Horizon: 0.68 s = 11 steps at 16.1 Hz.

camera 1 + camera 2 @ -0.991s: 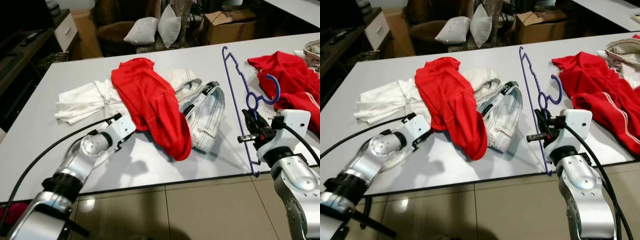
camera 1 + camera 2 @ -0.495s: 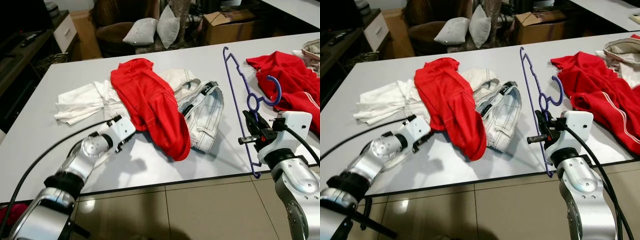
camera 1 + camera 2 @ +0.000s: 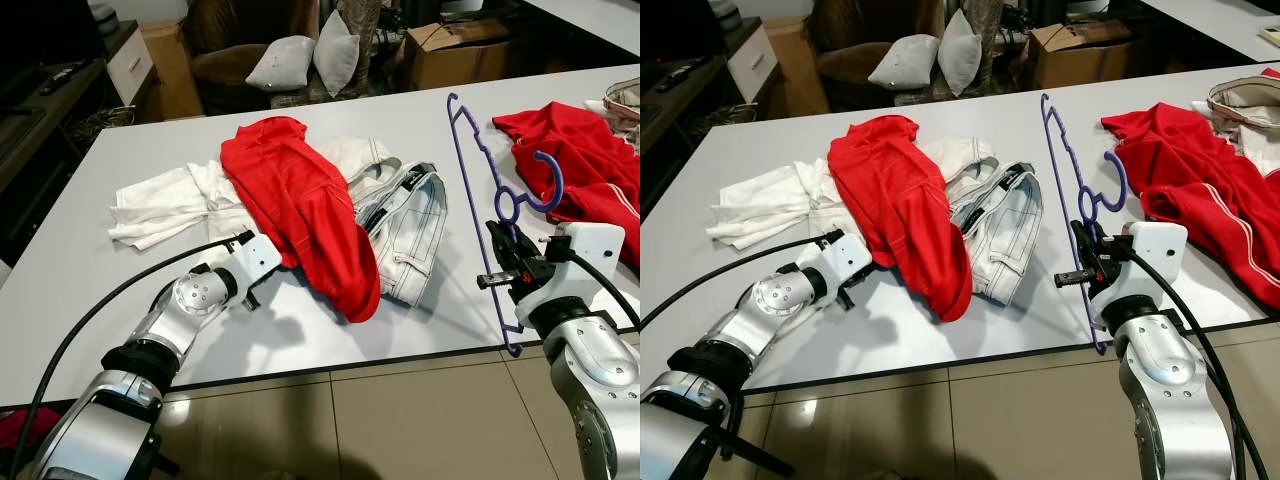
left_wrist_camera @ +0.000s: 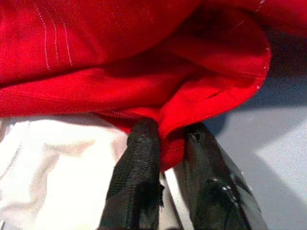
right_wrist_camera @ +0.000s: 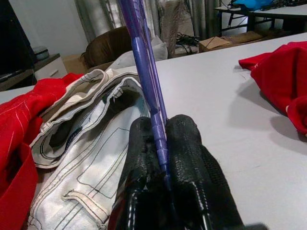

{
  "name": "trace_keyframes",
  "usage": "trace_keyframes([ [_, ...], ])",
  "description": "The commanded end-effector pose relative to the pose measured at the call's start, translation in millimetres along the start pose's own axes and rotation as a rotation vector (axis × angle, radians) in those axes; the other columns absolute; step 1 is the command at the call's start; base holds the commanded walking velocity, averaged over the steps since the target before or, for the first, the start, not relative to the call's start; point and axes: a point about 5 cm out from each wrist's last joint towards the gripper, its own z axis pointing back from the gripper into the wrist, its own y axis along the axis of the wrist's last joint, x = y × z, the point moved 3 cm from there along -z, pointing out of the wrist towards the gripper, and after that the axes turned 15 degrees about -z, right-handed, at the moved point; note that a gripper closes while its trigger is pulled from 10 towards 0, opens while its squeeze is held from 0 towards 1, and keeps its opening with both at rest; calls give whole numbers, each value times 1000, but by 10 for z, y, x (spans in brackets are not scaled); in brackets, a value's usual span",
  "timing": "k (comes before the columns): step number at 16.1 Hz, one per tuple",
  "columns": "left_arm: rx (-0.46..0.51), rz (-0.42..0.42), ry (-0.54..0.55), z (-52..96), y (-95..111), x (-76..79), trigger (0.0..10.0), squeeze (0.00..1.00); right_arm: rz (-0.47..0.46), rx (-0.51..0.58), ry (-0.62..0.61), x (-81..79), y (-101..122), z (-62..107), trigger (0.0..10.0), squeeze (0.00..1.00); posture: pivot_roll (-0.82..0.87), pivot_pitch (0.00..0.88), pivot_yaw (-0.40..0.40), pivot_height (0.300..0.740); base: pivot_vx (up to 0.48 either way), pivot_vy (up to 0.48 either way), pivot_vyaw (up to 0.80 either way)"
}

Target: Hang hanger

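Observation:
A purple plastic hanger [image 3: 468, 160] is held up over the white table [image 3: 90, 290], hook [image 3: 545, 180] toward the right. My right gripper [image 5: 160, 129] is shut on its shoulder beside the hook, near the table's front edge. A red garment [image 3: 300, 200] lies draped over white jeans [image 3: 410, 225] in the middle of the table. My left gripper [image 4: 168, 139] has reached the red garment's near-left hem, and its two black fingers [image 4: 141, 143] are closed with a fold of red cloth between them.
A crumpled white cloth [image 3: 165, 200] lies left of the red garment. A second red garment [image 3: 585, 160] lies at the table's right end, behind the hanger hook. Cushions [image 3: 310, 60], a cardboard box [image 3: 460, 45] and furniture stand beyond the table; tiled floor [image 3: 350, 420] lies in front.
My left gripper has slid to the right across the table to the red garment's hem. The right gripper and the hanger have stayed where they were.

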Motion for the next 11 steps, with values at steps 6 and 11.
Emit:
trace_keyframes([
  [6,46,84,-15,26,19,-80,0,0,-8,16,49,-36,58,39,10000,0,-126,0,139,740,0,0,0],
  [11,298,226,-351,428,392,-487,0,0,-71,-132,675,-453,175,645,10000,0,-120,0,152,740,0,0,0],
])
